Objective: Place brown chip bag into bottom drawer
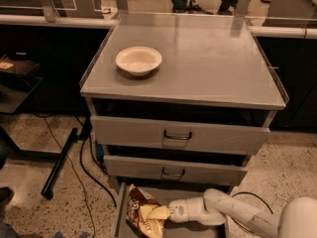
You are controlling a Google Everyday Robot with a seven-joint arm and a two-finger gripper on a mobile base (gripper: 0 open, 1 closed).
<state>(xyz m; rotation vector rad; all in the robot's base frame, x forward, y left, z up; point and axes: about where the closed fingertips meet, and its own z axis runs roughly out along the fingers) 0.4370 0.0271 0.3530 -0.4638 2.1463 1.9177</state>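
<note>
The brown chip bag (142,212) lies in the open bottom drawer (120,209) at the foot of the grey cabinet, towards its left side, with its yellow end pointing to the front. My gripper (168,213) reaches in low from the right on a white arm and holds the bag by its middle, just above the drawer floor. The front part of the drawer is cut off by the picture's lower edge.
An off-white bowl (138,60) stands on the cabinet top (213,63). The two upper drawers (178,135) with handles are slightly pulled out. A black pole (59,162) and cables lie on the speckled floor to the left. Counters stand behind.
</note>
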